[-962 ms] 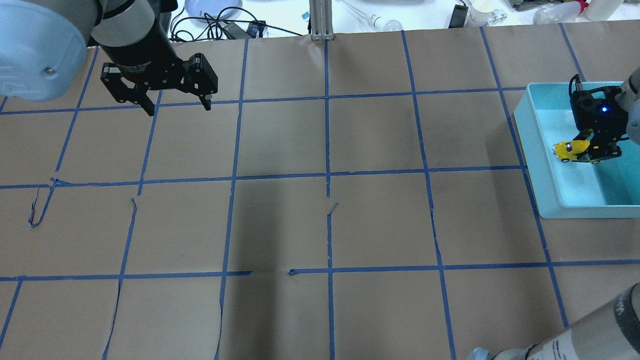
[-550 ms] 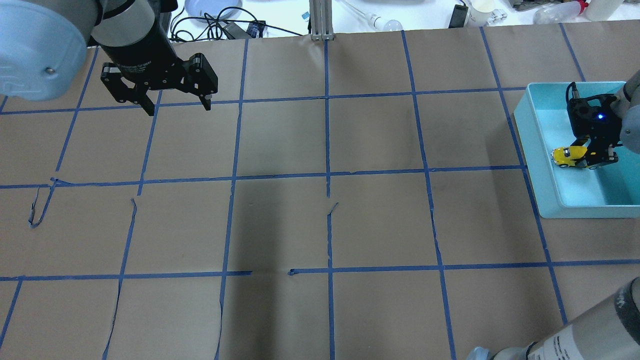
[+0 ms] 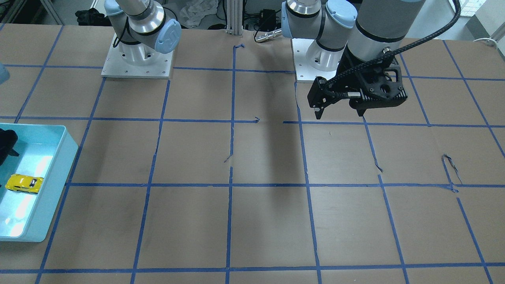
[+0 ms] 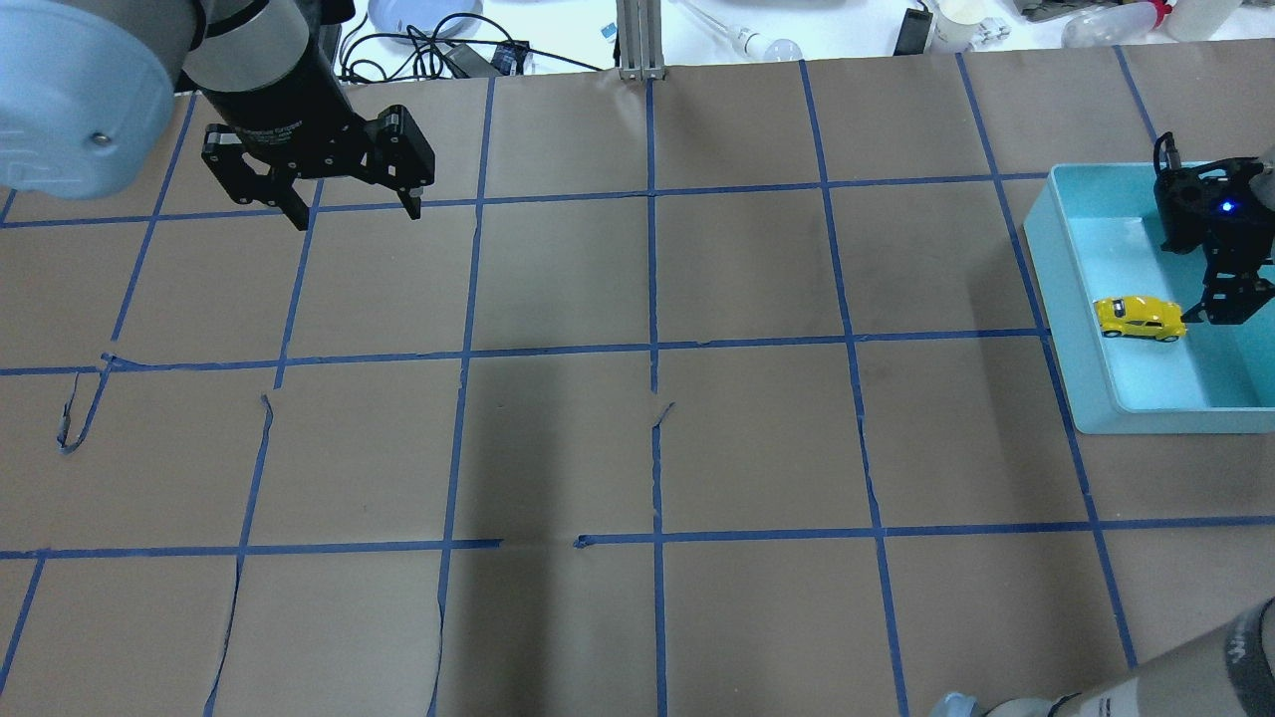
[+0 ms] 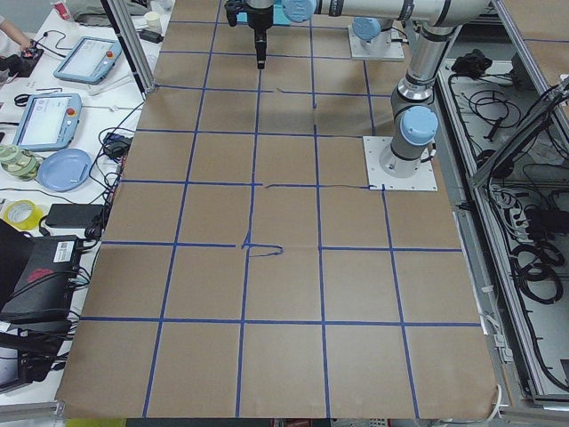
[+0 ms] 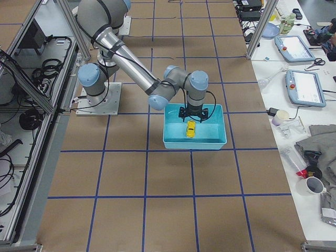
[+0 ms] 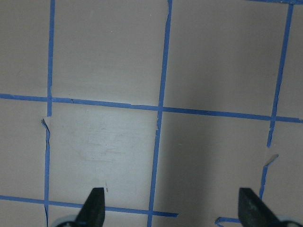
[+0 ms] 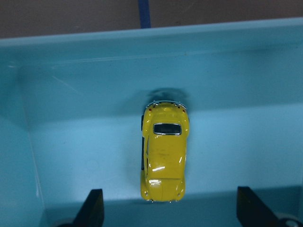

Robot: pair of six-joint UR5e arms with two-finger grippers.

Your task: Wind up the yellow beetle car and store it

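The yellow beetle car rests on its wheels on the floor of a light blue bin, near the bin's left wall. It also shows in the front view, the right side view and the right wrist view. My right gripper is open and empty just above the car, its fingers on either side of the car, clear of it. My left gripper is open and empty above the far left of the table, also seen in the front view and the left wrist view.
The bin stands on the right part of the table, its walls around the car. Brown paper with a blue tape grid covers the table. Cables, bottles and a cup lie beyond the far edge.
My right gripper was shut on the car above the bin, lowered it, then opened and pulled back. The car now lies free on the bin floor. The left arm has not moved.
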